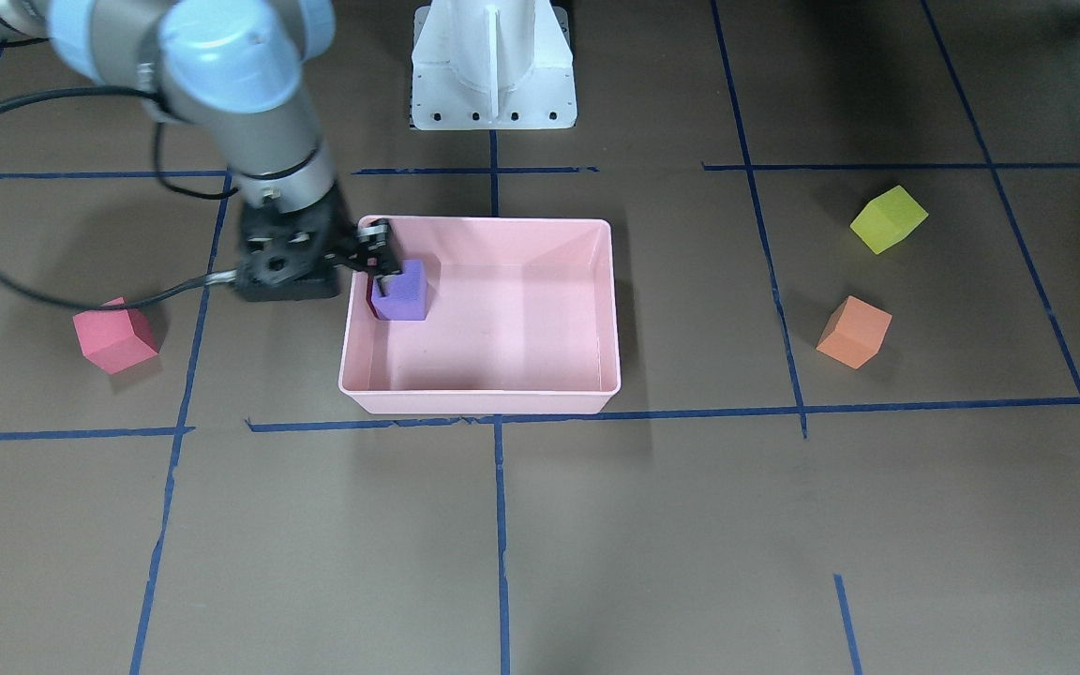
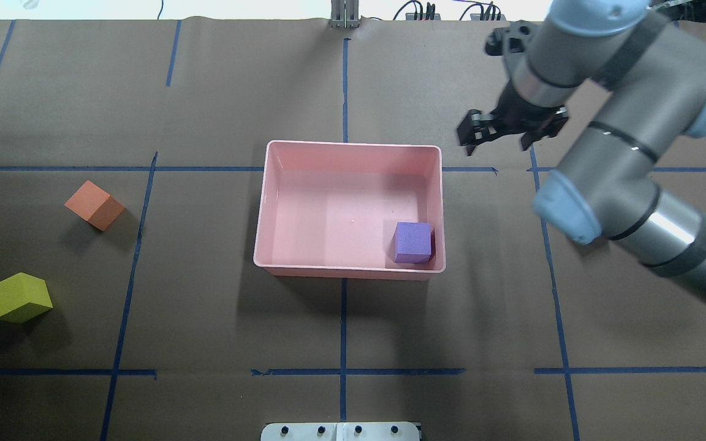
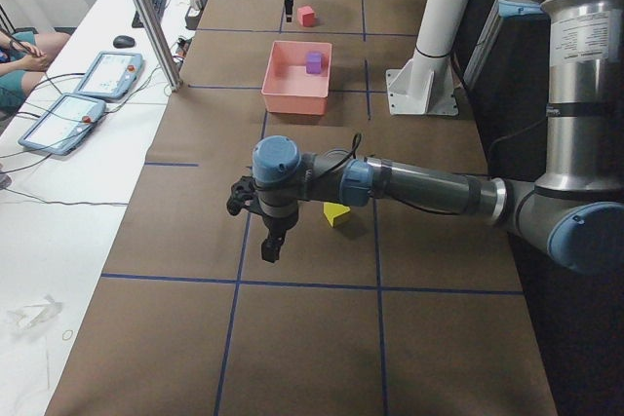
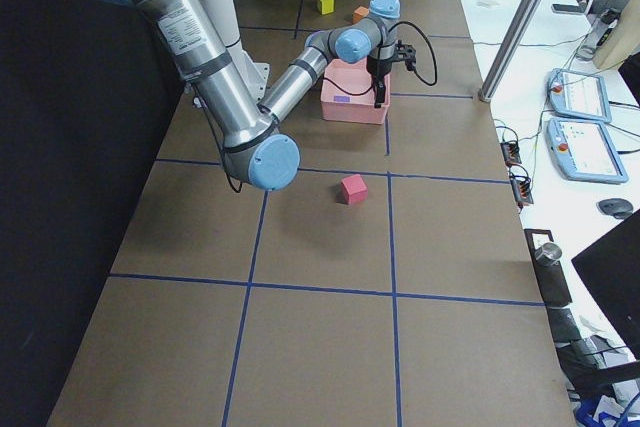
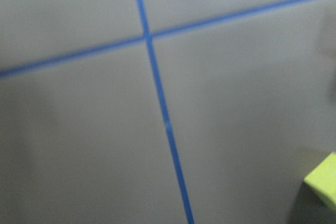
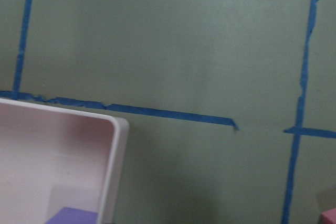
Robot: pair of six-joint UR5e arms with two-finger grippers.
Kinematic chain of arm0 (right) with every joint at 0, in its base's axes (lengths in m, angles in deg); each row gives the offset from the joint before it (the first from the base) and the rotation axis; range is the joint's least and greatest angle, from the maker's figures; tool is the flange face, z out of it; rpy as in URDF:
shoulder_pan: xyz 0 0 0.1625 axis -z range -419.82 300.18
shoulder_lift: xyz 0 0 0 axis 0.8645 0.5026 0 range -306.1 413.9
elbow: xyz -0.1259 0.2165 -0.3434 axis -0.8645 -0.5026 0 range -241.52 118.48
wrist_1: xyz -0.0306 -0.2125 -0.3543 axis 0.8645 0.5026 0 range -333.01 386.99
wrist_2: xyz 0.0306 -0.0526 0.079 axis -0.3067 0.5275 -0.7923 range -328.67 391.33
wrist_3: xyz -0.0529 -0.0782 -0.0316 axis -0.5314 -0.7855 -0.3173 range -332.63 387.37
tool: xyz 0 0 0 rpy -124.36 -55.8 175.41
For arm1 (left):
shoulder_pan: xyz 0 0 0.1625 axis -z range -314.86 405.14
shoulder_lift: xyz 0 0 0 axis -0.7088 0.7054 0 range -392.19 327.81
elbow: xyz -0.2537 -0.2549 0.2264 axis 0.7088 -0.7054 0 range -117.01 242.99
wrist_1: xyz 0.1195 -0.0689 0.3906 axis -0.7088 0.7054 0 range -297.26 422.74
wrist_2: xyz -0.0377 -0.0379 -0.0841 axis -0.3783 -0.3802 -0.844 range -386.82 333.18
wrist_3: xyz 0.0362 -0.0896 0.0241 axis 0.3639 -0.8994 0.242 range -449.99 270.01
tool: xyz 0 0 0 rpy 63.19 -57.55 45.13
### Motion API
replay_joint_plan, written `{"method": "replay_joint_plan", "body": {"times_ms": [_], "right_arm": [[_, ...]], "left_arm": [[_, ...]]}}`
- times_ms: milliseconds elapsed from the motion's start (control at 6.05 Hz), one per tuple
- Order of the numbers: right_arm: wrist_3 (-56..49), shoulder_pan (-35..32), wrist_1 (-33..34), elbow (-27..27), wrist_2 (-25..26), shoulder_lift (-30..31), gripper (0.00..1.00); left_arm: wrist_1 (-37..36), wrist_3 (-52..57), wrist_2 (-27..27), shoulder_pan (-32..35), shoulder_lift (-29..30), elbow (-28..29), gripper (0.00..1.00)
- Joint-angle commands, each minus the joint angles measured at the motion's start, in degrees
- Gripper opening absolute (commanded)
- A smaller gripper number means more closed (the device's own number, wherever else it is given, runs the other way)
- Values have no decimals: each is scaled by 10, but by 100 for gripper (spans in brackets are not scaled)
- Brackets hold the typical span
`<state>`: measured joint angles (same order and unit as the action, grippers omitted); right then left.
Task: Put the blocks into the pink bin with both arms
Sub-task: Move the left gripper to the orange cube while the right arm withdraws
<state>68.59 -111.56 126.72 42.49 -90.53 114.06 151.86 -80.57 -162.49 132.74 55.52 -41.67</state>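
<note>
The pink bin sits mid-table. The purple block lies in its corner nearest the robot's right. My right gripper is open and empty, raised beside the bin's far right corner. The red-pink block lies on the table to the robot's right; the right arm hides it overhead. The orange block and yellow-green block lie at the left. My left gripper hangs beside the yellow-green block; I cannot tell whether it is open.
The white pedestal base stands behind the bin on the robot's side. Blue tape lines cross the brown table cover. Tablets and a seated person are on the side table beyond the far edge.
</note>
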Motion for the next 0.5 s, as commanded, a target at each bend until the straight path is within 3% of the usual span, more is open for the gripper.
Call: {"method": "replay_joint_plan", "body": {"times_ms": [0,165,331], "right_arm": [[-161,-72,-2,5,-35,76,100],[-233,-105,-2,18,-38,118,100],[-318,-149,-2,25,-71,165,100]], "left_arm": [[54,-46,-1,-49,25,-8,100],[110,-52,2,-114,25,2,100],[112,-49,7,-193,56,5,100]]}}
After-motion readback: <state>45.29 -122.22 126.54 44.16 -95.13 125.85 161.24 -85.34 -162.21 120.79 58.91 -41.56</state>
